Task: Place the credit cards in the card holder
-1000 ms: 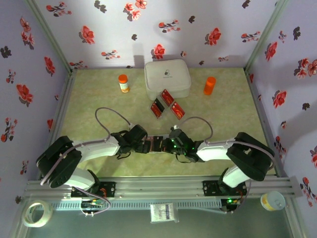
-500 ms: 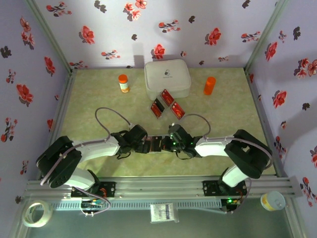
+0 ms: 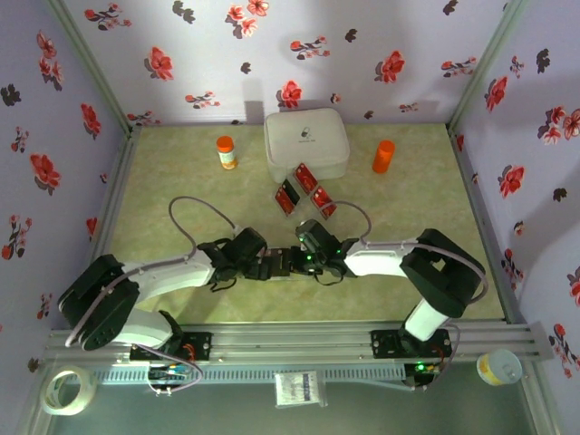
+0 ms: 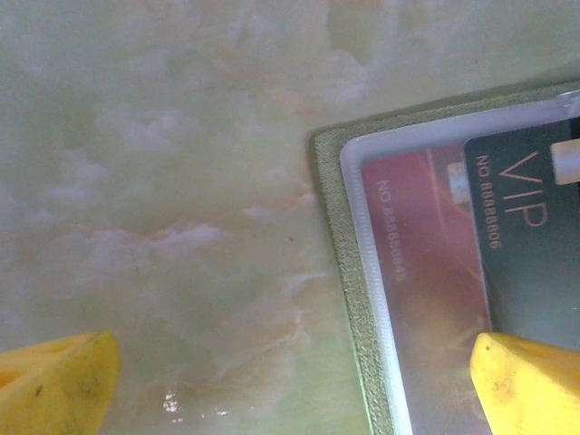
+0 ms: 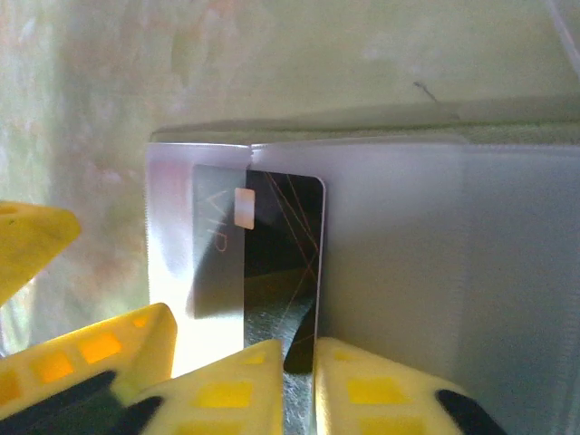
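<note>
Noted card holder [image 3: 279,264] lying open on worktop [image 3: 181,208], close to near edge, about midway between left and right edges. Left jaws spread wide: one yellow fingertip [image 4: 521,381] over holder's clear sleeve [image 4: 367,272], other over bare worktop. Red card [image 4: 426,263] inside sleeve, black VIP card [image 5: 258,245] overlapping it, partly slid in. Right jaws slightly parted about black card's near edge; cannot tell whether pinching. Three more red cards [image 3: 288,197] loose toward worktop centre, just beside white case [image 3: 306,143]. Orange bottle [image 3: 226,151] on either side of case
</note>
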